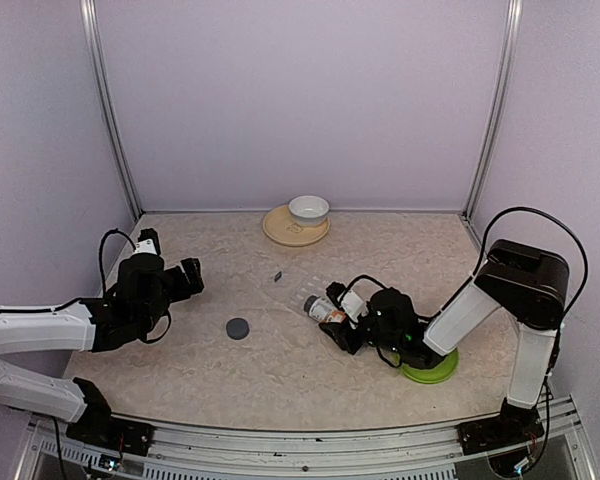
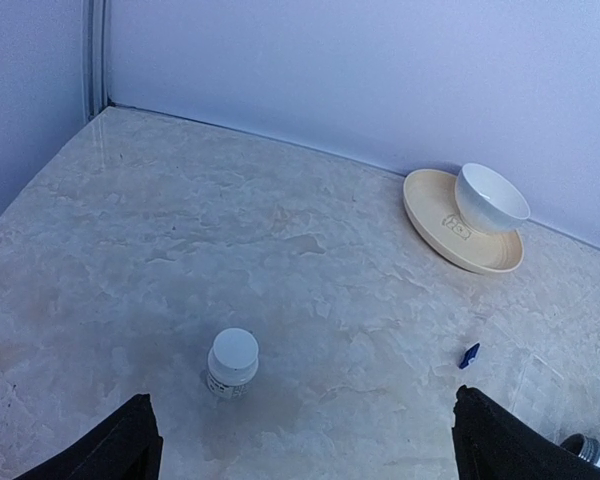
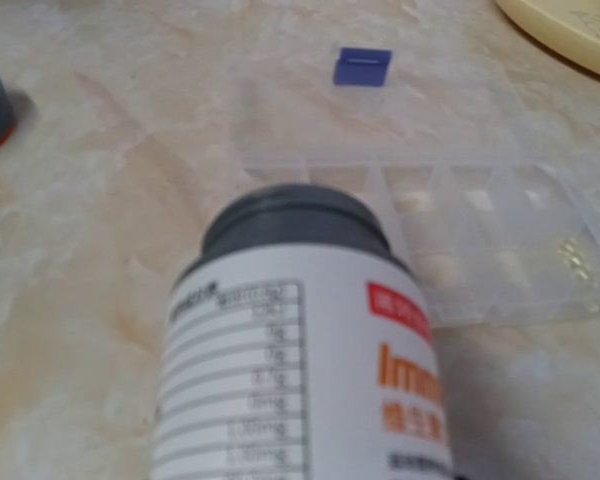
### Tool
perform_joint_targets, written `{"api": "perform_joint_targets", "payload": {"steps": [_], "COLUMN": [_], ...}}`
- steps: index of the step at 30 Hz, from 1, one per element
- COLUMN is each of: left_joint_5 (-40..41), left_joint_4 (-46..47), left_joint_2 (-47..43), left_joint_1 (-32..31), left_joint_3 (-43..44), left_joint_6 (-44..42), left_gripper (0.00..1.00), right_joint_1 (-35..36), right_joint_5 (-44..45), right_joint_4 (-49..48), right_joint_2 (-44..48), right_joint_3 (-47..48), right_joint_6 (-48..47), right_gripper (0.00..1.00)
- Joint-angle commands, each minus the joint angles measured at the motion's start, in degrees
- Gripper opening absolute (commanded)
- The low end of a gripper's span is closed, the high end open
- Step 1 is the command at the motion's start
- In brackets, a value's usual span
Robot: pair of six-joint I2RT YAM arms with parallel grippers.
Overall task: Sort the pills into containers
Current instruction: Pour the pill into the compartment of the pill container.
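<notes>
My right gripper (image 1: 342,322) is shut on a white pill bottle (image 3: 300,350) with an orange and red label. Its dark grey neck has no cap and points at the clear pill box (image 3: 460,240) just ahead. The bottle hides the fingers in the right wrist view. A few pale pills (image 3: 440,267) lie in some compartments, with tiny yellowish specks (image 3: 575,255) at the right end. My left gripper (image 2: 315,450) is open and empty, hovering at the table's left. The pill box shows faintly in the left wrist view (image 2: 535,385).
A small white capped bottle (image 2: 232,362) stands ahead of the left gripper. A dark grey cap (image 1: 238,328) lies mid-table. A small blue piece (image 3: 362,67) lies beyond the box. A white bowl (image 1: 308,209) on a tan plate (image 1: 280,232) sits at the back. A green plate (image 1: 435,370) lies under the right arm.
</notes>
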State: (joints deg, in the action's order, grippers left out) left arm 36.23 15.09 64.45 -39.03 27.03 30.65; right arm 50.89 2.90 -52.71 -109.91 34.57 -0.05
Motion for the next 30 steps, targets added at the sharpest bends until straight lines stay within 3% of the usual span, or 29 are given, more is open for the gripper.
{"api": "perform_joint_targets", "payload": {"steps": [1,30], "left_joint_5": [-0.3,-1.0], "left_joint_4": [1.1,1.2], "left_joint_2": [-0.2,0.8], "left_joint_1": [0.3,0.3], "left_joint_3": [-0.4,-0.2], "left_joint_6": [0.3,0.3], "left_gripper": [0.99,0.99], "right_joint_1": [0.8,2.0], "right_joint_5": [0.6,4.3], "right_joint_4": [2.7,9.7], "right_joint_2": [1.5,2.6], "right_joint_3": [1.3,4.5], "right_joint_6": [-0.6,-2.2], "right_gripper": [0.07,0.06]}}
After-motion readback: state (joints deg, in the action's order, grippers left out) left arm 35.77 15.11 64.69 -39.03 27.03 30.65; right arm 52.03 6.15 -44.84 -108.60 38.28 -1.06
